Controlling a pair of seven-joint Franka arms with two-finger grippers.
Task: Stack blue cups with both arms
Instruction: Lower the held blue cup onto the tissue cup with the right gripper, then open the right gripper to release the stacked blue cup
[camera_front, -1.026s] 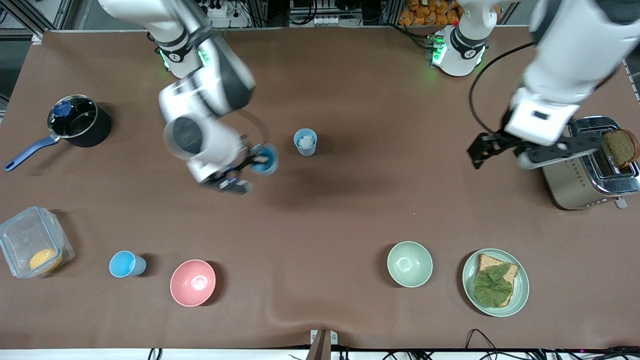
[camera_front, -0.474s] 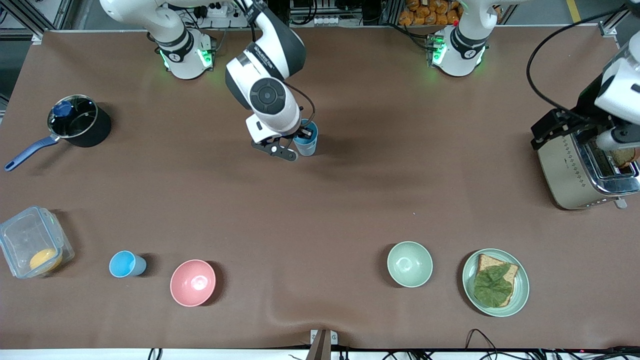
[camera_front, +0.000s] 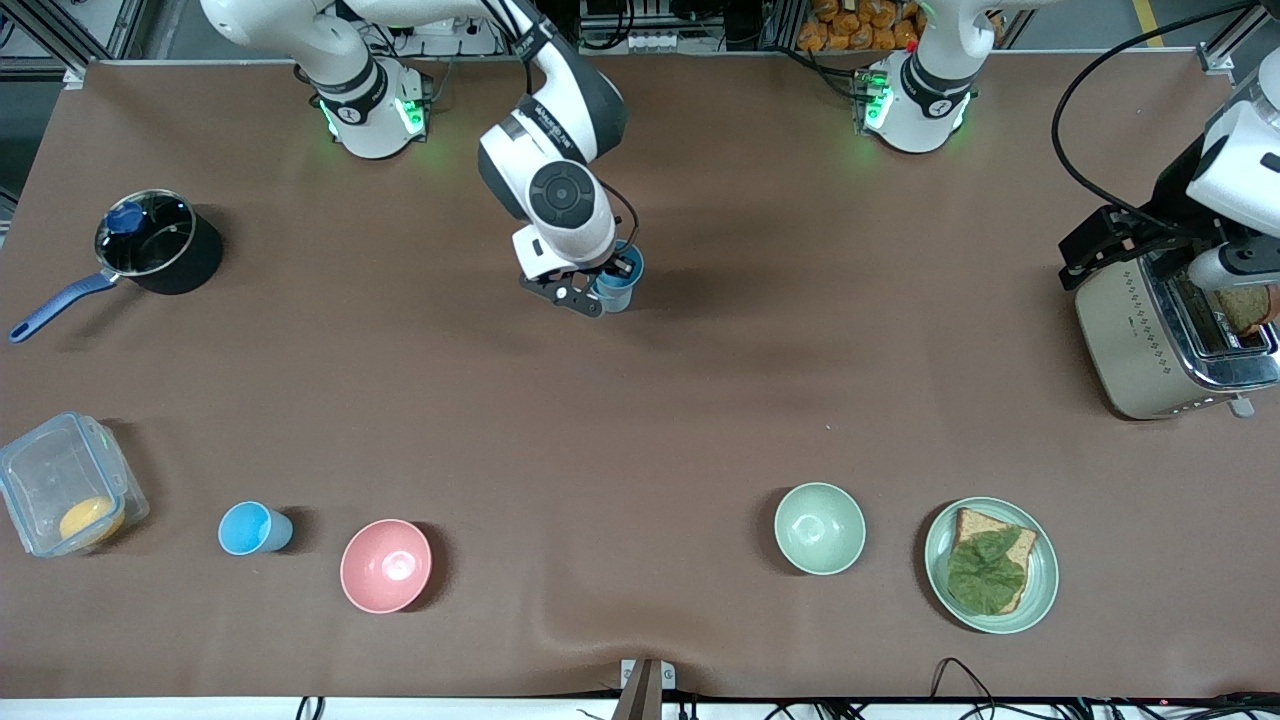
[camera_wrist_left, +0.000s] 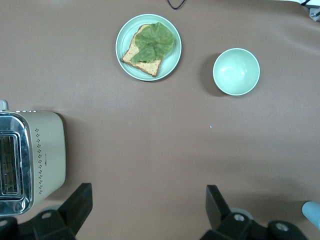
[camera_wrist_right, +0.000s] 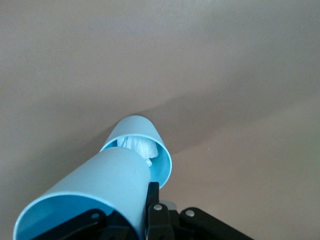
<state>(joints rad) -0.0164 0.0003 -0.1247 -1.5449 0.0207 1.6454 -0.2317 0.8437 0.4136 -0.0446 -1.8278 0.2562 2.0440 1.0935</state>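
Observation:
My right gripper (camera_front: 603, 283) is shut on a light-blue cup (camera_front: 612, 288) and holds it tilted over a second blue cup standing in the middle of the table. In the right wrist view the held cup (camera_wrist_right: 95, 195) has its base at the rim of the standing cup (camera_wrist_right: 150, 150), which has crumpled white paper inside; my right gripper (camera_wrist_right: 125, 210) clamps the held cup's wall. A third blue cup (camera_front: 250, 528) stands beside the pink bowl (camera_front: 386, 565). My left gripper (camera_front: 1140, 255) hangs over the toaster (camera_front: 1150, 350), open and empty (camera_wrist_left: 148, 210).
A black pot with a blue handle (camera_front: 155, 245) and a clear box (camera_front: 65, 485) are at the right arm's end. A pale-green bowl (camera_front: 820, 527) and a plate with bread and a leaf (camera_front: 990, 565) lie toward the left arm's end.
My right gripper has carried the held cup toward the left arm's end, to over the standing cup. My left arm has swung out over the toaster.

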